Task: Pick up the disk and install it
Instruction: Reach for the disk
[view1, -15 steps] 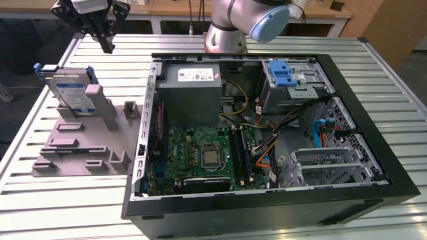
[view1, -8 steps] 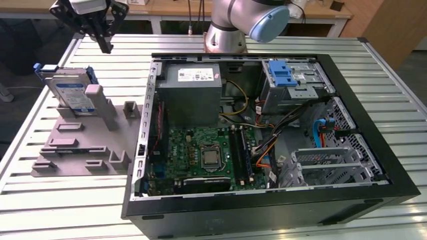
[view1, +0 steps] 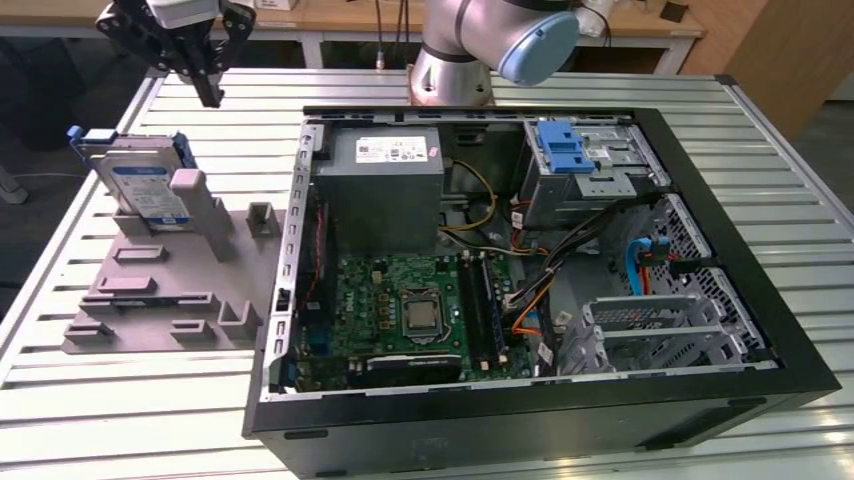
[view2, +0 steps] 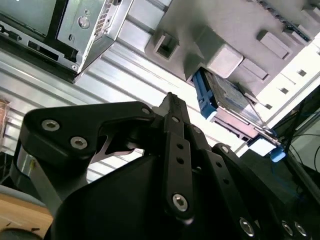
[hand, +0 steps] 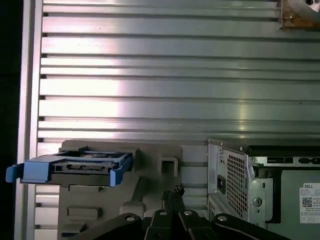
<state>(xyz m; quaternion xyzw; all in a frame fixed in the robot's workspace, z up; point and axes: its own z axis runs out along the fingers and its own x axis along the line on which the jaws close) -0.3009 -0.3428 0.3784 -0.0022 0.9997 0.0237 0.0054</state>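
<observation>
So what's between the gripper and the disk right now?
Nothing. In the exterior view the gripper hangs above the slatted table, apart from the disk standing in its grey holder; only bare slats show between them.

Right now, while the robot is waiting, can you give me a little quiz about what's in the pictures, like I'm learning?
1. True or false: the gripper is holding the disk.
2. How is the disk placed? A) upright in the grey holder B) lying flat C) hanging from the gripper
3. Fill in: the disk's carrier frame is coloured ____.

Key: 1 false; the gripper is shut on nothing, up and apart from the disk. 2 A. 3 blue.
</observation>
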